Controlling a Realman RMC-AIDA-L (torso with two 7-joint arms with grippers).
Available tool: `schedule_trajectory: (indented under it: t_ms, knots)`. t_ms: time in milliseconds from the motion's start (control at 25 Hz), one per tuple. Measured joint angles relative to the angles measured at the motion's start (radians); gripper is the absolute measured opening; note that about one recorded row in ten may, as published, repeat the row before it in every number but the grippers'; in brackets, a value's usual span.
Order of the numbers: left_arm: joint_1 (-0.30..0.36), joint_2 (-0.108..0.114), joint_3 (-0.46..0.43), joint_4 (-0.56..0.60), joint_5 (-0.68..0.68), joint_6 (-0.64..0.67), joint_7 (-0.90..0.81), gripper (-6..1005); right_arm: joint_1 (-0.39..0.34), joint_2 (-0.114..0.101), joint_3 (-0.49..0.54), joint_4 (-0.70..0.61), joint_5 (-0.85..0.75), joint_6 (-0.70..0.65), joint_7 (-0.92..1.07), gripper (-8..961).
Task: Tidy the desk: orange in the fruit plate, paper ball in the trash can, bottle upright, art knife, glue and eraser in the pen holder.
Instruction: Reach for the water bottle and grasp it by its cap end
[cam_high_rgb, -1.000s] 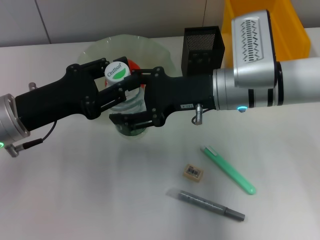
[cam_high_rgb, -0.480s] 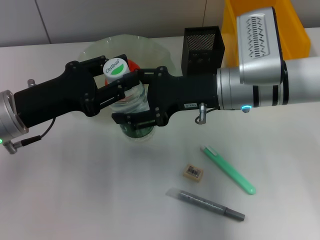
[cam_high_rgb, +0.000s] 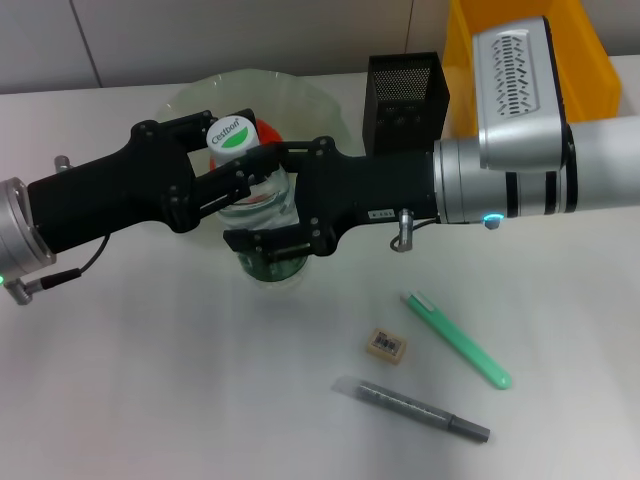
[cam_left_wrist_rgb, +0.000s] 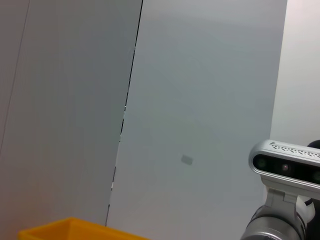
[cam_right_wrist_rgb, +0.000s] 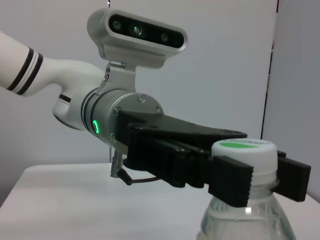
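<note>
Clear plastic bottle (cam_high_rgb: 258, 215) upright on surface (cam_high_rgb: 150, 380). Left pincer (cam_right_wrist_rgb: 260, 172) clamped at neck; right pincer (cam_high_rgb: 262, 205) around body, open. Release gently, withdraw sideways, avoid tipping.

Office or lab desk setup: plain white bench (cam_high_rgb: 150, 400), grey panel wall (cam_left_wrist_rgb: 200, 100), mesh pen holder (cam_high_rgb: 405, 100) and yellow bin (cam_high_rgb: 590, 60) along the far edge.
</note>
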Motion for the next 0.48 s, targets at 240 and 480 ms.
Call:
schedule_trajectory:
  t_ms: [240, 480]
  knots:
    - [0.000, 0.000, 0.013, 0.017, 0.006, 0.000, -0.004, 462, -0.010, 0.001, 0.000, -0.002, 0.004, -0.002, 0.000, 779]
    - [0.000, -0.001, 0.010, 0.029, 0.021, 0.000, -0.010, 460, -0.011, 0.002, -0.001, -0.003, 0.004, 0.000, 0.000, 779]
